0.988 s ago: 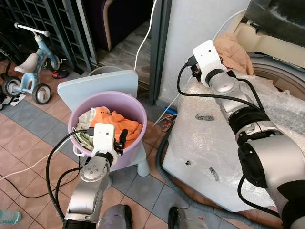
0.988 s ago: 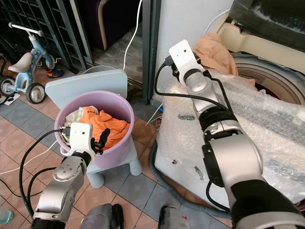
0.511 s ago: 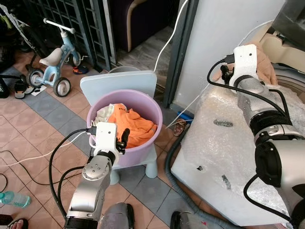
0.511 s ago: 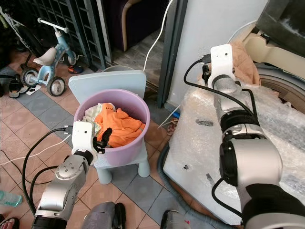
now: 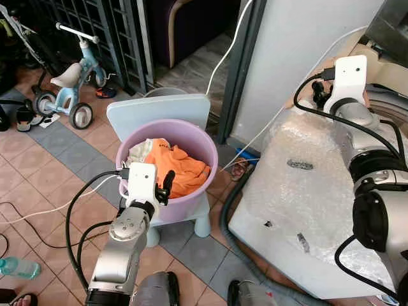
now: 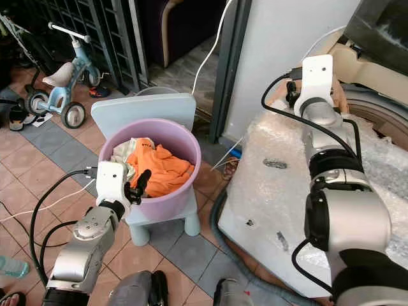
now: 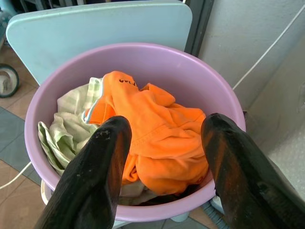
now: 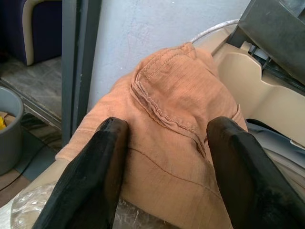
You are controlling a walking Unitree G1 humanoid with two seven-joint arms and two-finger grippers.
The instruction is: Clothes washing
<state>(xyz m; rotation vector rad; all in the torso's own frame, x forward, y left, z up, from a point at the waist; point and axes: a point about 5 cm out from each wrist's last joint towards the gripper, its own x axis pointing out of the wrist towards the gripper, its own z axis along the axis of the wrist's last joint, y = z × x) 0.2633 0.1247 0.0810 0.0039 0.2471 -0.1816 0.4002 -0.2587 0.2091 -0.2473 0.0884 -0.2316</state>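
The right tool (image 8: pixel 162 167) has moved further toward the washer (image 5: pixel 382 105) at 2 o'clock, fingers spread wide and empty, now just short of the tan garment (image 8: pixel 176 129) draped there. The left tool (image 7: pixel 162 162) stays open and empty over the purple tub (image 7: pixel 200 90) of clothes (image 7: pixel 157 138) at 10 o'clock. A grasp looks close.

Home laundry corner: washing machine (image 5: pixel 331 185), laundry tub (image 5: pixel 191 137), tricycle (image 5: pixel 70 80).

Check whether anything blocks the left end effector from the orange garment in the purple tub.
Nothing visible does. The left end effector hangs open at the purple tub's near rim, and the orange garment lies on top of the pile, uncovered, in line with its fingers.
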